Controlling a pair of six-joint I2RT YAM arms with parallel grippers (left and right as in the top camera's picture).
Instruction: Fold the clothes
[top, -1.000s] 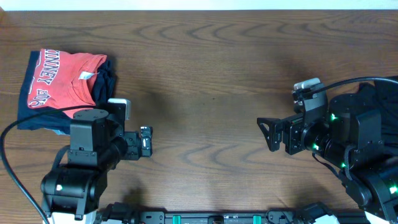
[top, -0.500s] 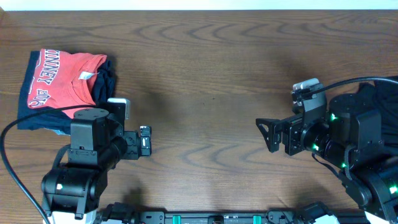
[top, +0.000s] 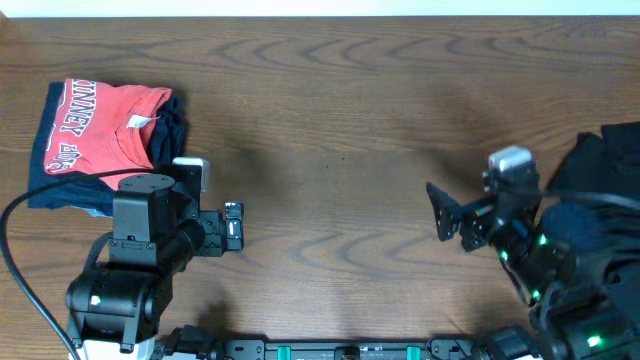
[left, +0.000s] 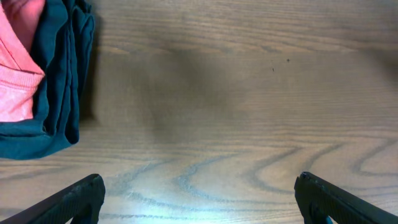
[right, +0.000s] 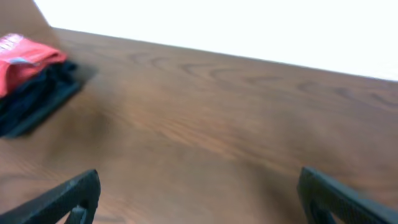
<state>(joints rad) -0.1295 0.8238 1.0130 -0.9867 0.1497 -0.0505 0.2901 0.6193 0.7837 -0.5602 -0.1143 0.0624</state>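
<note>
Overhead: more dark cloth lies at the right edge, and one folded stack sits on the far-left part of the table (top: 330, 90). The coral-red T-shirt (top: 100, 135) is on top w/ white lettering and neck label facing up. The navy garment (top: 55, 190) sticks out under it along the near and left edges. The left end effector (top: 233, 227) is just beside the stack's near-right corner, not touching it. The right end effector (top: 441, 212) is well apart on the other side. Both point toward the table's middle. From above, finger spread is hard to read.

Wrist cams settle that. Left wrist view: left end effector (left: 199, 183) spread fully wide, dark fingertips (left: 74, 199) at both lower corners, only wood grain btwn them, nothing held. It also gives the stack's side, which the overhead lacks: several dark teal-navy layers under the coral fabric. Right wrist view is blurred: right end effector (right: 199, 177) equally wide and empty. The stack shows far off at upper left, red over dark layers. The table's far edge shows against white, which the left wrist view doesn't have.
</note>
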